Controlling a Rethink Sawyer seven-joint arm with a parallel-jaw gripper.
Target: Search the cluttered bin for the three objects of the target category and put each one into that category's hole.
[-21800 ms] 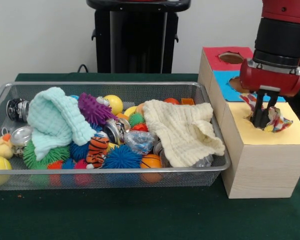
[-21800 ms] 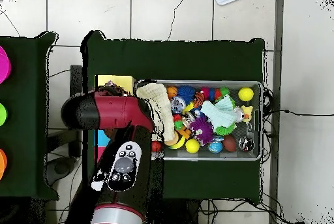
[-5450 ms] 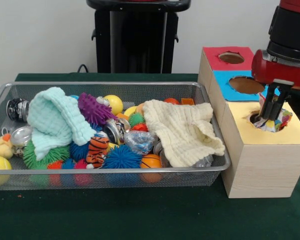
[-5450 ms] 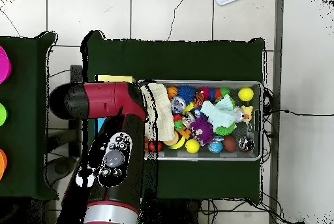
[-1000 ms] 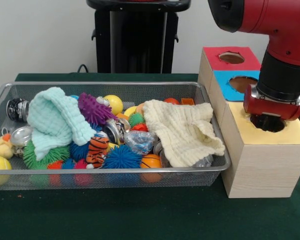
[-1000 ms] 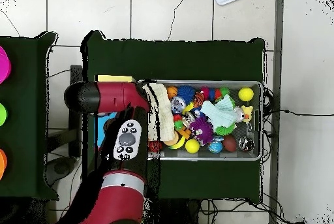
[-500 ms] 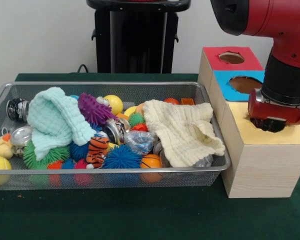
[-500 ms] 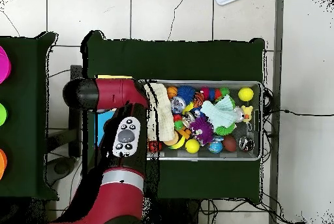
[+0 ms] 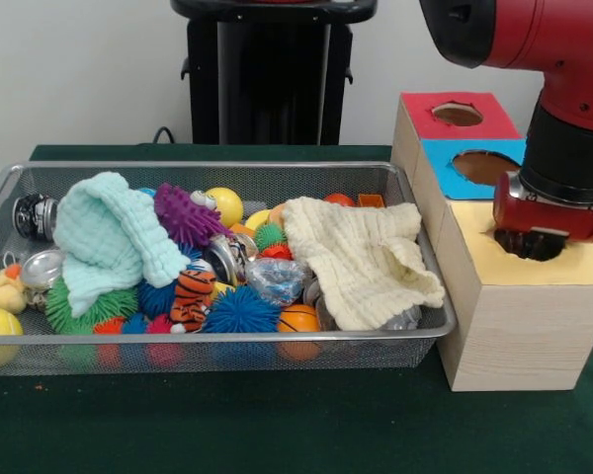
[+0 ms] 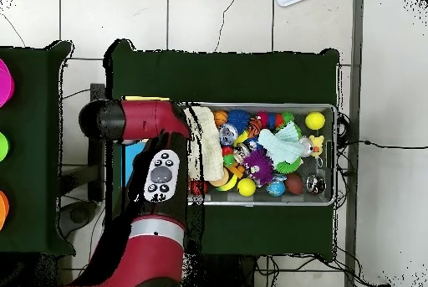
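Presently, the gripper [image 9: 530, 244] is seen at right of frame, lowered into the yellow hole [image 9: 519, 245]; finger state cannot be told. No printed fabric is visible; the bin [image 9: 217, 342] is seen at left, cluttered.

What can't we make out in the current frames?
- Hand: front view, its tip sits in the yellow-faced hole; the arm's red collar hides whether it is open. Overhead, the arm covers it.
- Printed fabric pieces: none visible in either view.
- Bin bottom: buried under the cream cloth and toys.
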